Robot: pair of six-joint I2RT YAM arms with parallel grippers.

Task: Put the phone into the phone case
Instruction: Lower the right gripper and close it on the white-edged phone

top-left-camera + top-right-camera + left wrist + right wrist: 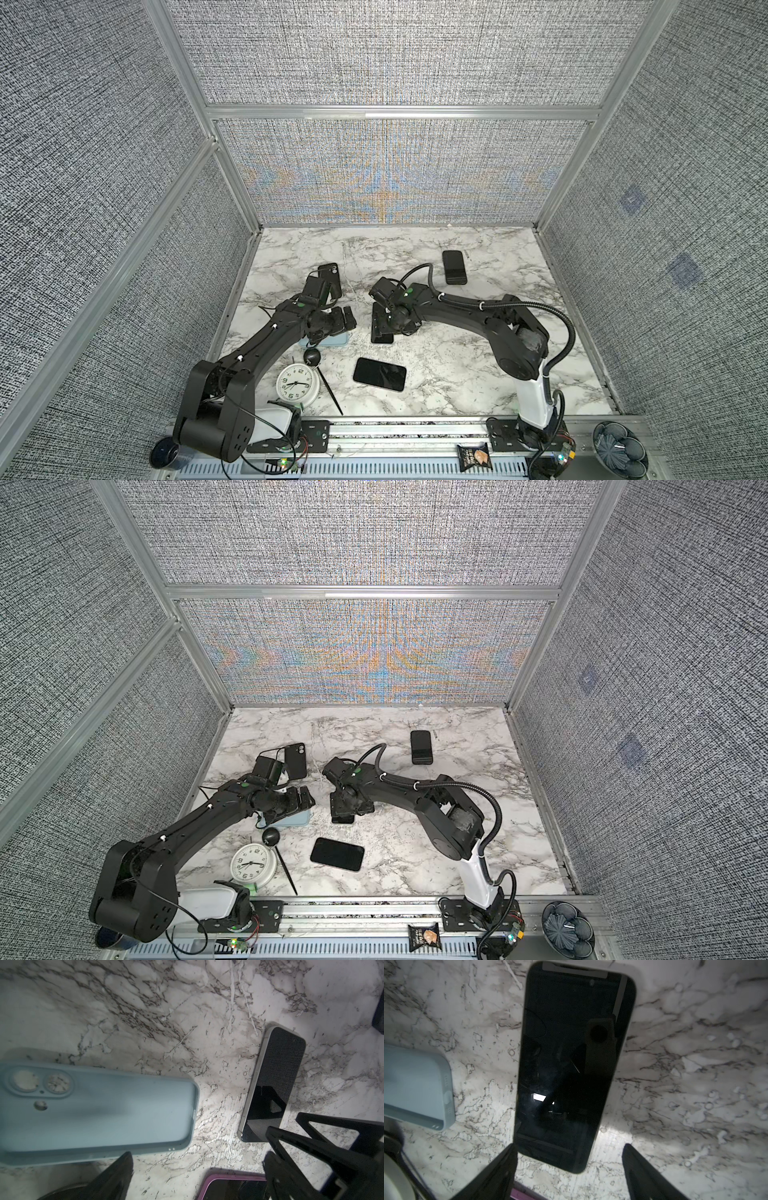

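Phone (571, 1068) lies flat beneath wide-spread right gripper (569, 1147)

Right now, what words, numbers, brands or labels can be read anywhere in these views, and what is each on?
"12", "3", "6", "9", with the other hour numerals: dial of the white clock.
Snack packet: has print, too small to read.
Nothing else shows readable text.

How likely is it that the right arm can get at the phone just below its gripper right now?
Likely yes. The right gripper hangs open over the phone, its jaws either side of its near end. Nothing lies on the phone, and the light blue phone case lies apart from it.
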